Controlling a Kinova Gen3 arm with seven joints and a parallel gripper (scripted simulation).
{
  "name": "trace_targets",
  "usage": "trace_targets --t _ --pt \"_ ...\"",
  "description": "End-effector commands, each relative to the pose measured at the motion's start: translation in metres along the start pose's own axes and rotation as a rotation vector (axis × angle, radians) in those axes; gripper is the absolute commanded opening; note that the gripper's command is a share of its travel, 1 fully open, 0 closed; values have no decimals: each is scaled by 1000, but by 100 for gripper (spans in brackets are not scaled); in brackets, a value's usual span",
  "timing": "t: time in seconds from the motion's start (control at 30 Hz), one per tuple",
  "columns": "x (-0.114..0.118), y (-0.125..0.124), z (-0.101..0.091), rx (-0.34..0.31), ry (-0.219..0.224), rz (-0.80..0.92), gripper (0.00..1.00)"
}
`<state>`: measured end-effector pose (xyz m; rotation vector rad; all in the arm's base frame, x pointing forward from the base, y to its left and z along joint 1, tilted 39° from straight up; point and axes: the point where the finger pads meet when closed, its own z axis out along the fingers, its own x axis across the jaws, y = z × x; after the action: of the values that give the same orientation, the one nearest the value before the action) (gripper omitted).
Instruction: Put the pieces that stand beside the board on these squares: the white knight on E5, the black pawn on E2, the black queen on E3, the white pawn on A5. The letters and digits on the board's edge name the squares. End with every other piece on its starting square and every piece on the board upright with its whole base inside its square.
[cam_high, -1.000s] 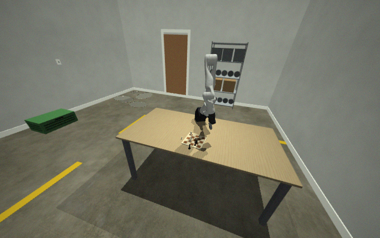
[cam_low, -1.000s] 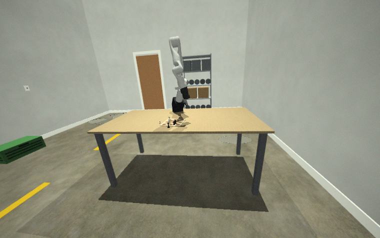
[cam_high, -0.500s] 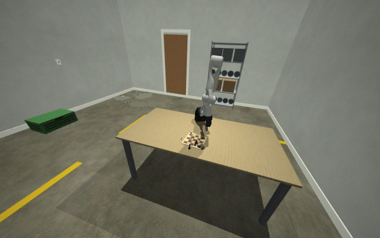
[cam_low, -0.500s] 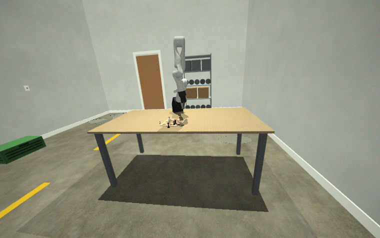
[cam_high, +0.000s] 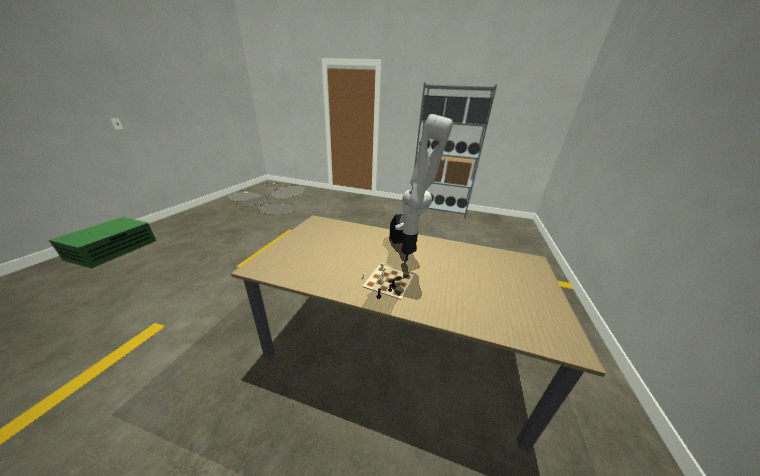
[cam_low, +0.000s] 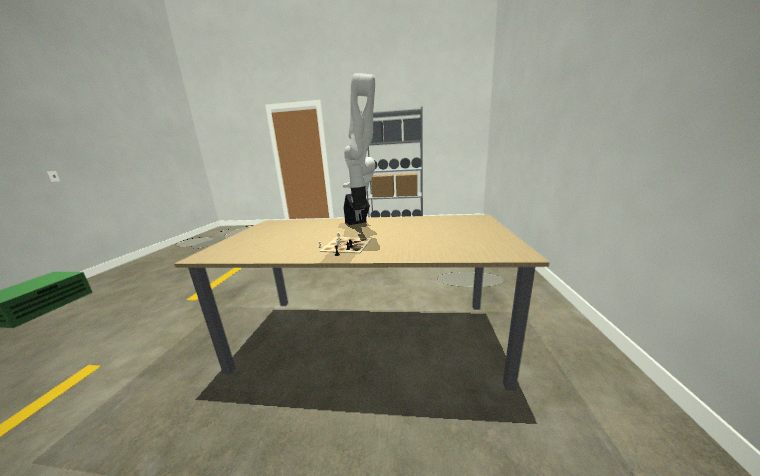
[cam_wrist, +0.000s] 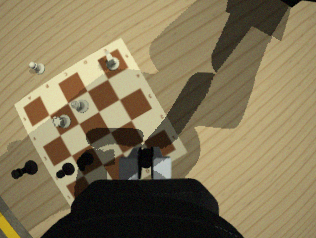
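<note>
The small chessboard (cam_high: 388, 282) lies on the wooden table and also shows in the wrist view (cam_wrist: 100, 120). My gripper (cam_wrist: 146, 158) hovers above the board's right edge, shut on a small dark chess piece; I cannot tell which piece it is. It also shows in the top view (cam_high: 404, 259). A white pawn (cam_wrist: 33, 66) stands on the table beside the board's left edge. A black piece (cam_wrist: 25, 170) stands off the board in front. Three white pieces (cam_wrist: 80, 105) and two black pieces (cam_wrist: 85, 159) stand on the board.
The arm's black base (cam_high: 397, 230) is mounted on the table behind the board. The table edge (cam_wrist: 9, 233) runs close to the board in front. A shelf (cam_high: 455, 148) and a door (cam_high: 351, 126) are at the far wall.
</note>
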<state>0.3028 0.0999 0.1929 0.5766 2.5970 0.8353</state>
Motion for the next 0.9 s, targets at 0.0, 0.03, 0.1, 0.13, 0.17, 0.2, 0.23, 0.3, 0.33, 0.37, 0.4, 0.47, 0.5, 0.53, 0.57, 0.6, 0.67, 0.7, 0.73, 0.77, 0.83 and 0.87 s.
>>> trace_targets --t 0.0,0.03,0.1,0.13,0.17,0.2,0.23,0.3,0.33,0.37,0.4,0.47,0.5,0.53,0.57,0.6,0.67,0.7,0.73,0.77,0.83,0.87 --pt "4 -7 5 14 5 49 0" --pt "4 -9 6 17 2 75 0" --pt "3 -13 7 23 -5 120 0" --pt "3 -15 7 26 -7 140 0" --pt "3 -17 8 28 -10 158 0" --pt "3 -18 8 30 -12 175 0" --pt "3 -20 8 32 -15 190 0" --pt "3 -21 9 34 -17 203 0" --pt "3 -21 9 34 -17 203 0" --pt "3 -22 9 36 -18 215 0" --pt "3 -23 9 37 -20 225 0" --pt "2 -24 9 39 -22 241 0" --pt "2 -25 10 40 -23 248 0" --pt "2 -25 10 41 -24 253 0" --pt "2 -26 10 41 -24 257 0" --pt "2 -26 10 41 -25 260 0" --pt "2 -26 10 42 -25 263 0" --pt "2 -26 10 42 -26 264 0" --pt "2 -26 10 42 -26 265 0" --pt "2 -26 10 42 -26 265 0" --pt "2 -26 10 42 -26 265 0" --pt "2 -26 10 42 -26 265 0"
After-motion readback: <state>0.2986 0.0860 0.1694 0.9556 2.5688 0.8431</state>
